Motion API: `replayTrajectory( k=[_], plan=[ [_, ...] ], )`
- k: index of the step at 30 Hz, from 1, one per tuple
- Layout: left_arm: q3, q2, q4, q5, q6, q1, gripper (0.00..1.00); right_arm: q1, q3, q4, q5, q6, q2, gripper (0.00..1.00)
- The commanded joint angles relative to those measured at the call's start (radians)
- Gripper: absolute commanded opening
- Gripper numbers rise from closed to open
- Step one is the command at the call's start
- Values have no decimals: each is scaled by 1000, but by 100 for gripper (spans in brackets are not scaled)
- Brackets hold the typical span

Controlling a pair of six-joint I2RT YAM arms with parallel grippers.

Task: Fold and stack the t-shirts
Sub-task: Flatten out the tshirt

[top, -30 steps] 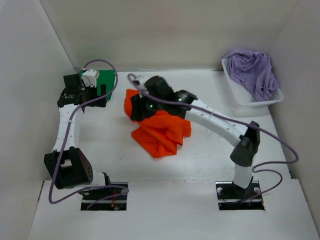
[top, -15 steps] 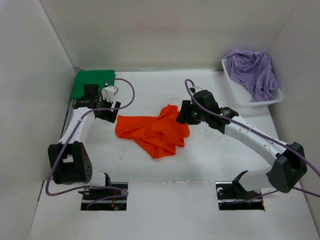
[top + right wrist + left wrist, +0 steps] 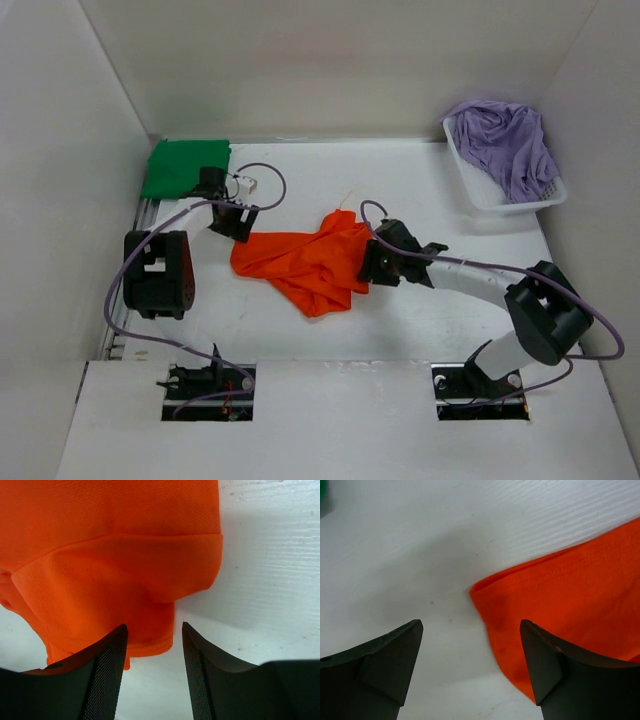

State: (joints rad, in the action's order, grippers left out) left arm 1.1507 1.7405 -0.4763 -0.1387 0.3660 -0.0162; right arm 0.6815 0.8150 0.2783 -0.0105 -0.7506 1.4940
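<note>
My left hand is released. Its two dark fingers stand wide apart above the white surface, and nothing is between them but bare surface and a corner of the orange t-shirt. In the left wrist view that corner is a stitched hem edge that comes to a point just inside my right-side finger, and the cloth spreads away to the right.

My right hand is also released, fingers parted, at the opposite side of the same shirt. In the right wrist view a rounded fold of orange cloth and a hemmed edge lie in the gap between the fingers, with bare surface showing to the right. I cannot tell whether the fingertips touch the cloth.

The orange shirt lies rumpled in the middle of the surface between my two hands, unfolded, with a peak of cloth pointing toward the far wall. The green t-shirt lies flat in the far left corner, just beyond my left hand. The lavender t-shirt is heaped in the white basket at the far right, well apart from both hands, and spills over its rim.
</note>
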Motion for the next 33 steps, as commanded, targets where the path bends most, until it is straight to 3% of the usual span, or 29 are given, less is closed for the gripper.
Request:
replayTrajectory(
  k=[1, 3, 5, 8, 9, 12, 14, 19, 23, 29, 33],
  plan=[
    [44, 57, 36, -3, -21, -37, 77, 5, -25, -148, 1, -70, 28, 52],
    [47, 102, 25, 11, -21, -43, 72, 8, -24, -154, 17, -81, 58, 52],
    [46, 123, 13, 11, -22, -43, 60, 20, -16, -142, 41, -87, 93, 53],
    [29, 113, 4, 1, -25, -37, 32, 29, -20, -122, 67, -110, 130, 52],
    [23, 99, 4, 1, -25, -32, 23, 31, -28, -120, 79, -116, 138, 46],
    [11, 48, 4, 5, -27, -20, 6, 33, -43, -126, 118, -121, 141, 10],
    [7, 7, 4, 13, -30, -9, 0, 28, -45, -120, 122, -118, 105, 0],
    [64, -217, -21, 33, -29, 44, 0, -127, -2, -24, 90, -70, -173, 0],
    [217, -373, -87, 44, 7, 80, 0, -260, 180, 165, 44, 55, -365, 0],
    [490, -466, -162, 76, 24, 98, 0, -346, 608, 404, 21, 229, -405, 0],
    [607, -528, -264, 76, 45, 103, 0, -346, 763, 519, -54, 270, -477, 0]
  ],
)
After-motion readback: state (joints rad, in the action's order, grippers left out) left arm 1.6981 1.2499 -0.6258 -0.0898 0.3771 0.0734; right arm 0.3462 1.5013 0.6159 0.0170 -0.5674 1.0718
